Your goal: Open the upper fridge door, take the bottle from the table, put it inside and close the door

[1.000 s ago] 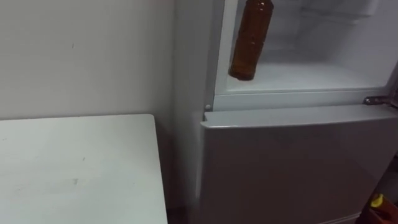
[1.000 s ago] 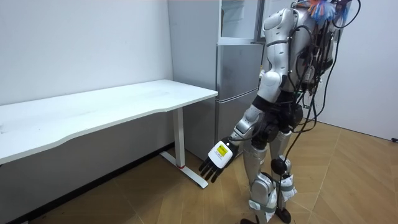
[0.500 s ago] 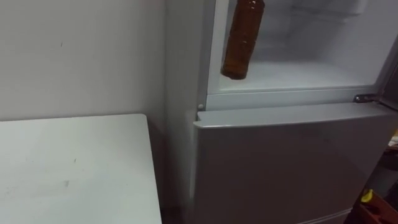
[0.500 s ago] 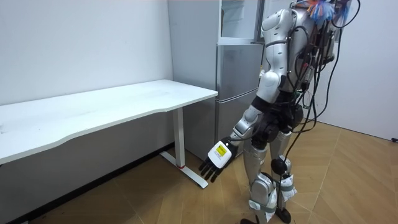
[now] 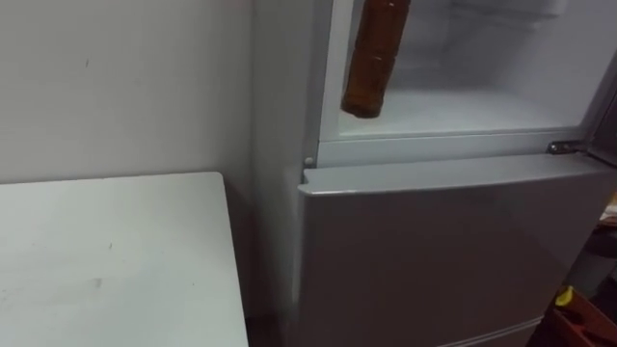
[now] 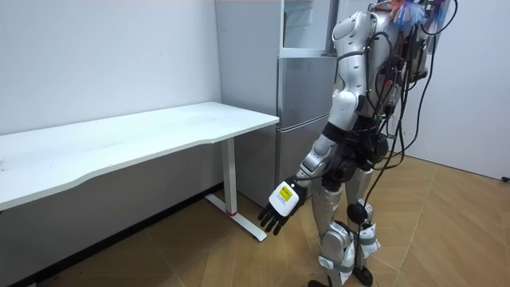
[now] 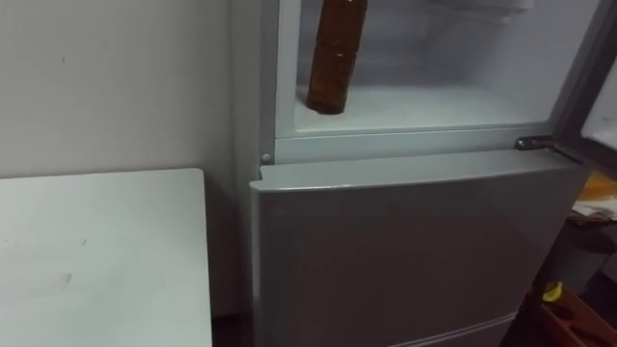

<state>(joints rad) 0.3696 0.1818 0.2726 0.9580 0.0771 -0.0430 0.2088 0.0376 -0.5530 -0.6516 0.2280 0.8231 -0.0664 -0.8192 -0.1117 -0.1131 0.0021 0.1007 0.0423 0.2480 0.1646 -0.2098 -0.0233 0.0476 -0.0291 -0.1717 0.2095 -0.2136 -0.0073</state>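
bare test room: fridge (image 6: 307, 89), white desk (image 6: 119, 143), wood floor (image 6: 446, 231)

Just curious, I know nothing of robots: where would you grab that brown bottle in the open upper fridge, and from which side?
Probably hold the bottle round its straight middle, coming from the open front, slightly from the right: it is nearly upright, and the fridge's left wall stands close beside it.

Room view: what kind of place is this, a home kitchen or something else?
Probably a plain test room or office set up for housework, not a fitted kitchen: a three-door fridge stands beside a long white desk on a wooden floor, against bare walls.
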